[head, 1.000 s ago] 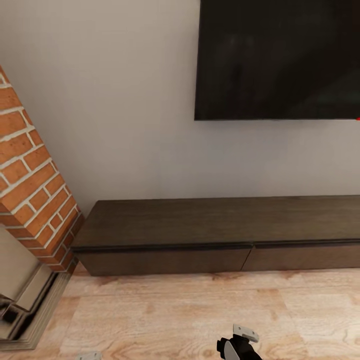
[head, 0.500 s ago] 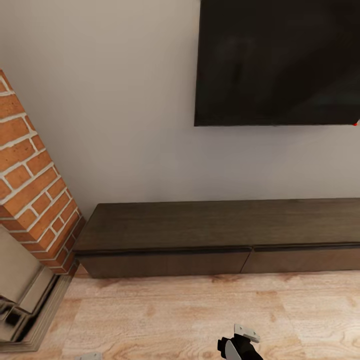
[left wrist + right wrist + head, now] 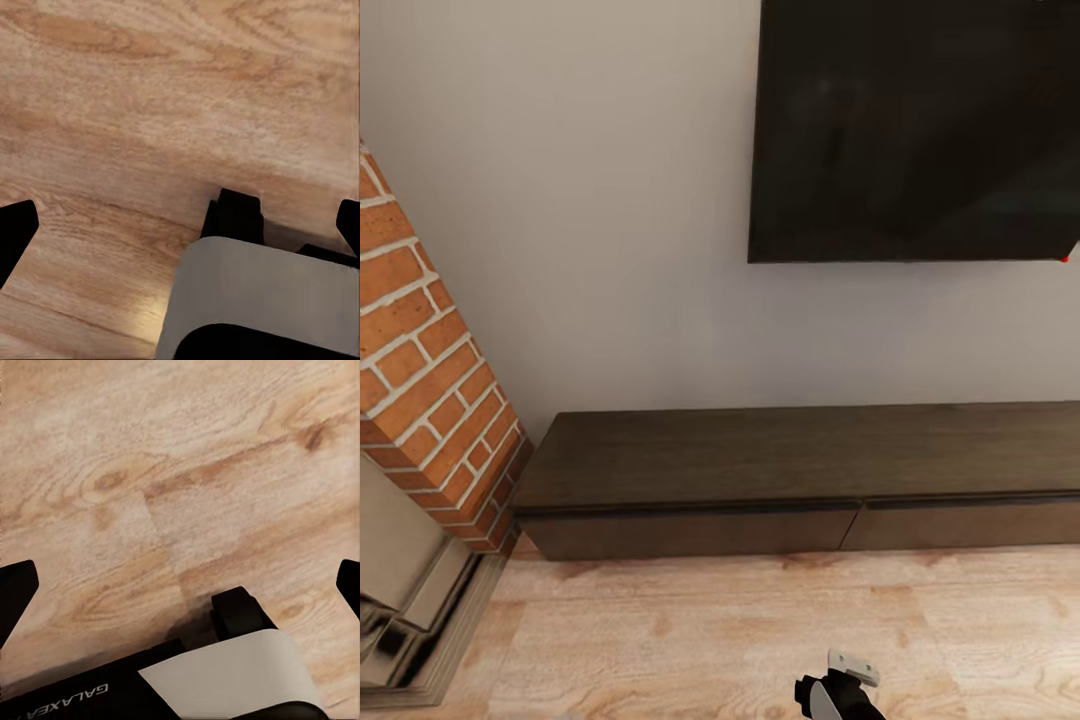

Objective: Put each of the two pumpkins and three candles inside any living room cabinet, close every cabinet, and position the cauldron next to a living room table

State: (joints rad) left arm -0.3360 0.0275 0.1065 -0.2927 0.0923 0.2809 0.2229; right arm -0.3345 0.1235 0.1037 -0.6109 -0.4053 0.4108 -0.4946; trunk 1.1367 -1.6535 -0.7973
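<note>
The view has tilted slightly upward; the cabinet [image 3: 790,480] stays closed below the television [image 3: 915,130]. Both grippers' jaws are spread, empty, above the floor [image 3: 710,640].

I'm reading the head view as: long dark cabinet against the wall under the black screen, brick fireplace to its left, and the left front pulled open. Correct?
Not quite. In the head view both fronts of the cabinet sit flush and shut; nothing is pulled open. The rest holds: it stands against the wall below the black screen, with the brick fireplace to its left.

Cabinet [image 3: 790,480] and dark screen [image 3: 915,130] (wall-mounted), both cut off at right edge
</note>
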